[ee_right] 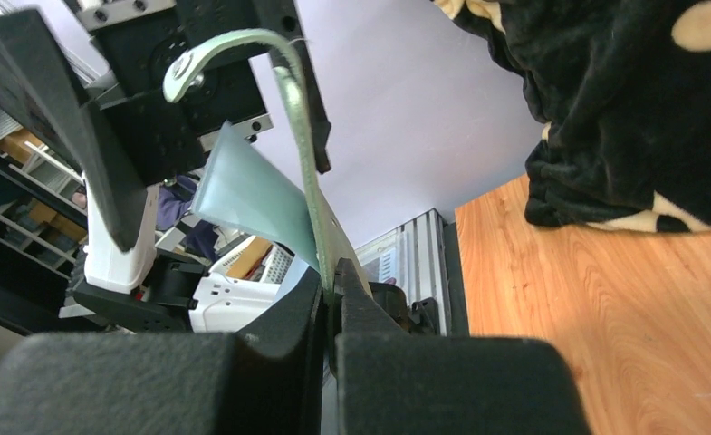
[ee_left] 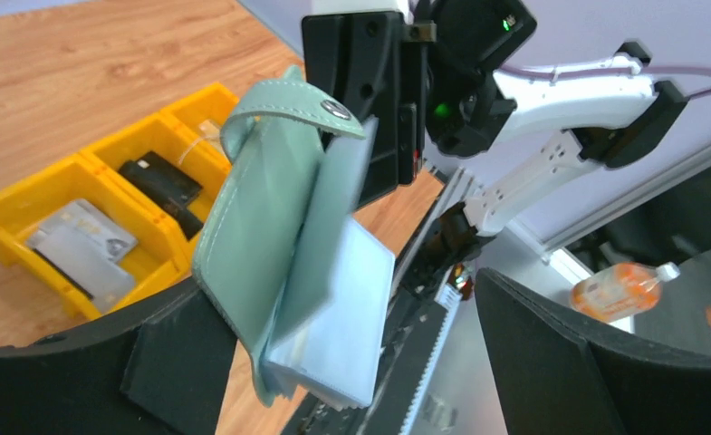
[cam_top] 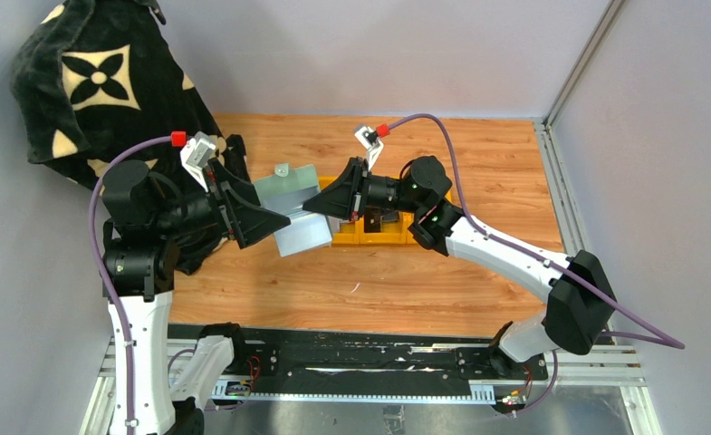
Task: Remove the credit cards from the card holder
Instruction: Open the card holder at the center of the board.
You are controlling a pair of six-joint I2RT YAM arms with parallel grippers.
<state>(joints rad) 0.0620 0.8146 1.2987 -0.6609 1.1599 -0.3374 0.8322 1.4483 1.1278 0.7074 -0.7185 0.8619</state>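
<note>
The sage green card holder (cam_top: 293,210) hangs open in the air between the two arms, its clear sleeves (ee_left: 333,335) fanned downward. My right gripper (cam_top: 308,207) is shut on one green cover, which stands pinched edge-on between the fingers in the right wrist view (ee_right: 331,292), the snap tab (ee_right: 188,68) curling above. My left gripper (cam_top: 274,222) is open wide; the holder (ee_left: 261,227) hangs between its fingers, against the left finger (ee_left: 166,362) and well apart from the right one. Two grey credit cards (ee_left: 80,245) lie in a yellow tray compartment. I cannot tell whether the sleeves hold cards.
The yellow tray (cam_top: 369,237) sits mid-table, mostly under the right arm, with a black wallet (ee_left: 161,186) in its middle compartment. A black cloth with tan flowers (cam_top: 89,82) is piled at the back left. The wooden table (cam_top: 478,163) ends at metal rails on the near and right sides.
</note>
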